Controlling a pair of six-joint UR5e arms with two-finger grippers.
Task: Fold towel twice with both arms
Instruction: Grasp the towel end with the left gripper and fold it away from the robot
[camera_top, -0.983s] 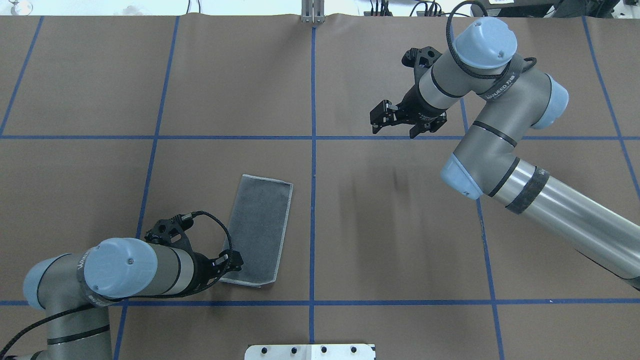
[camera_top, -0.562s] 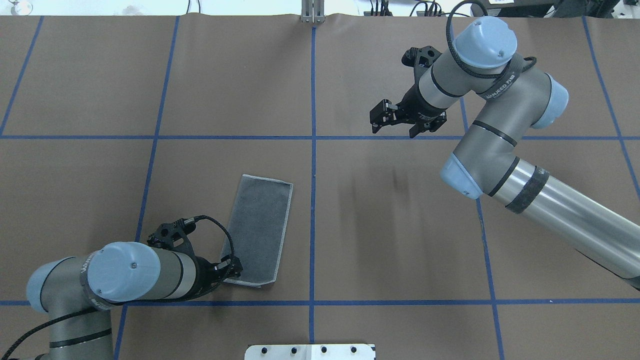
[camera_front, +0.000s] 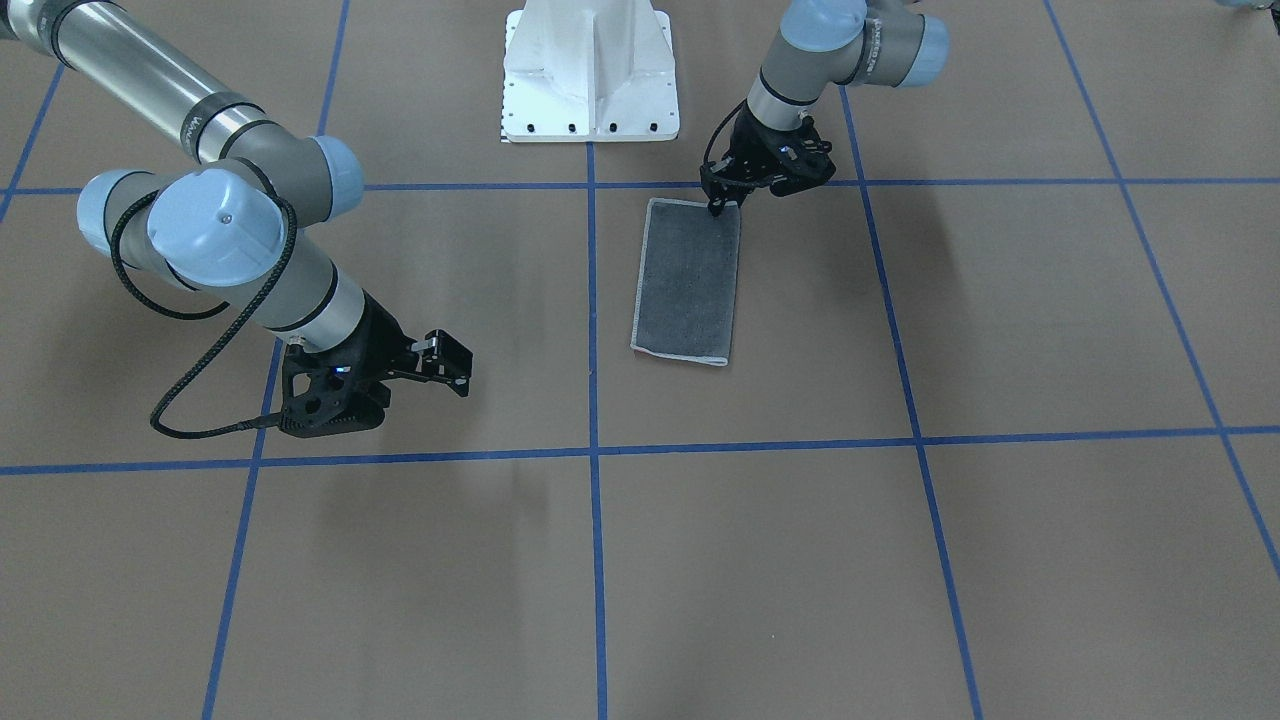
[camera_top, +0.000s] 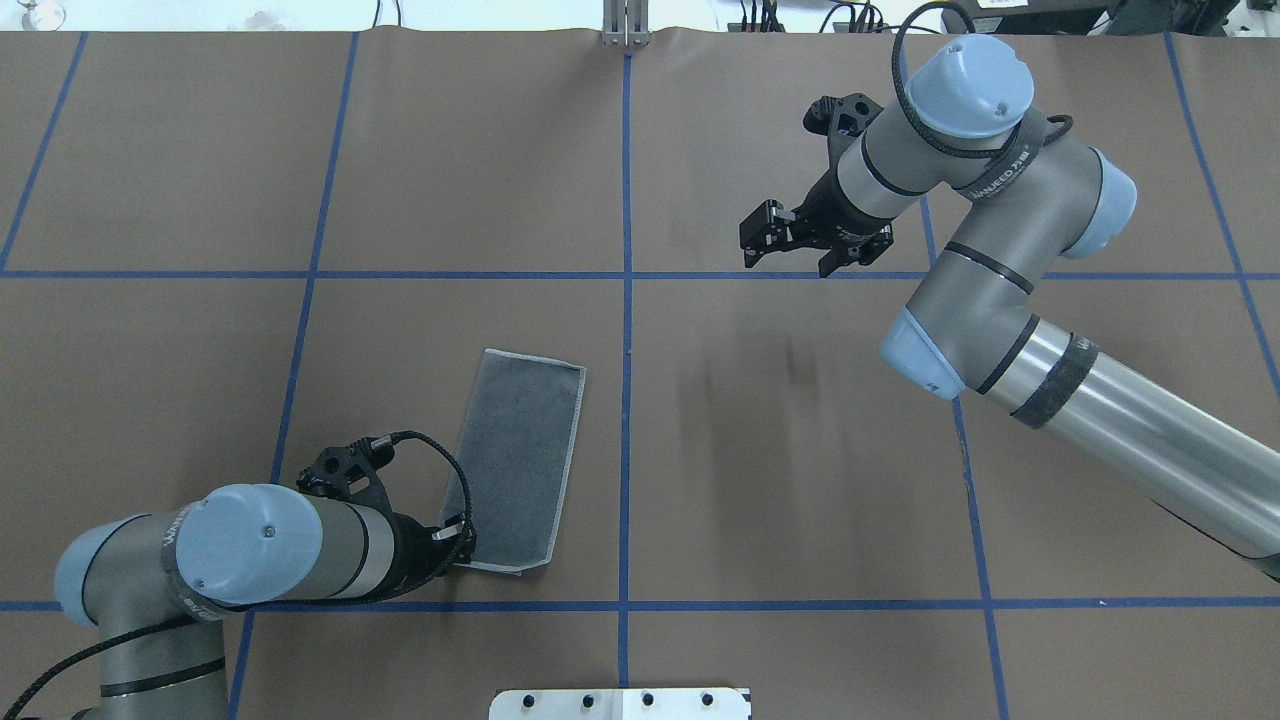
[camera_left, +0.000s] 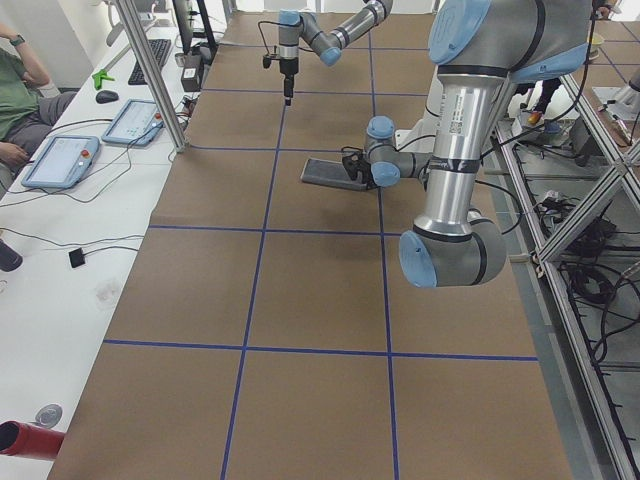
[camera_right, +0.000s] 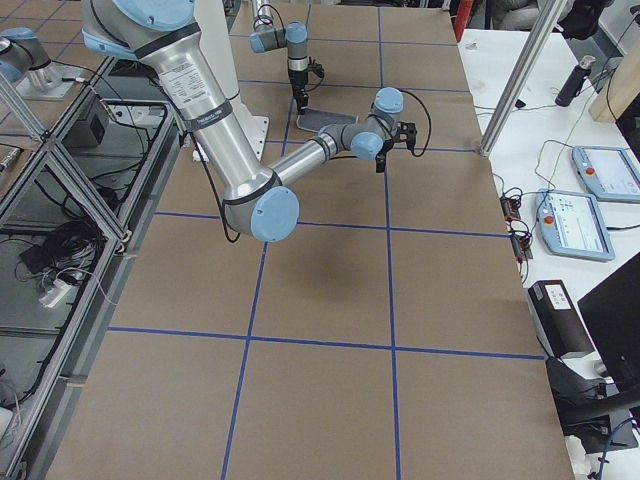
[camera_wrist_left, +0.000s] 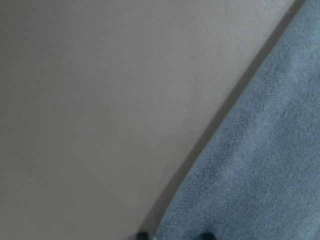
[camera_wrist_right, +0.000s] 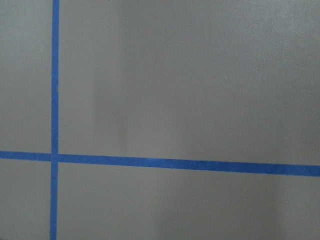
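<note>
The towel (camera_top: 520, 465) lies flat on the brown table as a narrow rectangle, dark grey face up, with a pale hem; it also shows in the front view (camera_front: 688, 280). My left gripper (camera_top: 460, 545) is down at the towel's near left corner, also seen in the front view (camera_front: 717, 207). In the left wrist view two dark fingertips (camera_wrist_left: 207, 235) stand a little apart, astride the towel's edge (camera_wrist_left: 250, 165). My right gripper (camera_top: 788, 262) is open and empty, hovering over bare table far from the towel, also in the front view (camera_front: 455, 368).
Blue tape lines (camera_top: 626, 300) divide the table into squares. The white pedestal base (camera_front: 590, 70) stands at the robot's edge. A side desk with tablets (camera_left: 60, 160) and a seated person lies beyond the far edge.
My left gripper has shifted slightly toward the robot, settling lower at the towel's near corner. The towel and the right arm have not moved.
</note>
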